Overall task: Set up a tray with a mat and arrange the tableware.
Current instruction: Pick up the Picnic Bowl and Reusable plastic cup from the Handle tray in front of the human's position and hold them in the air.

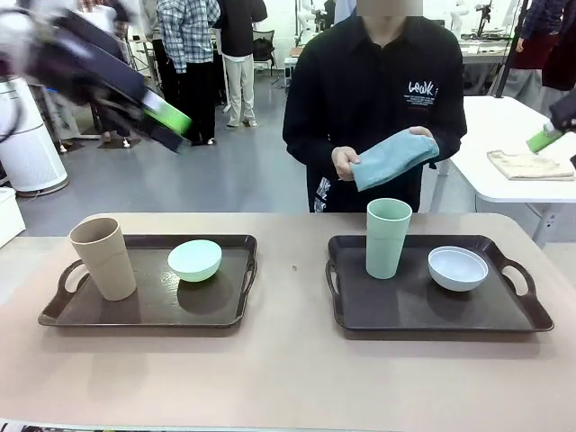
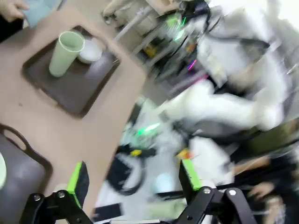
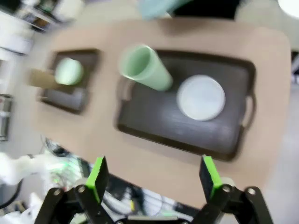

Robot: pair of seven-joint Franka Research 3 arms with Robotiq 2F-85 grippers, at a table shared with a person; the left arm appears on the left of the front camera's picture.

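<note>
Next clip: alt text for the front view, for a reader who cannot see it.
Two dark trays on a tan table: the left tray holds a tan cup and mint green bowl, the right tray a pale green cup and white bowl. Across the table a person holds a folded blue cloth; the left gripper hangs blurred at upper left.

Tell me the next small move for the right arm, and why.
Probably lower the right claw, open and empty, toward the pale green cup to lift it off the right tray: cup and white bowl stand on bare tray, while the person holds the folded blue mat behind it, not yet laid.
</note>
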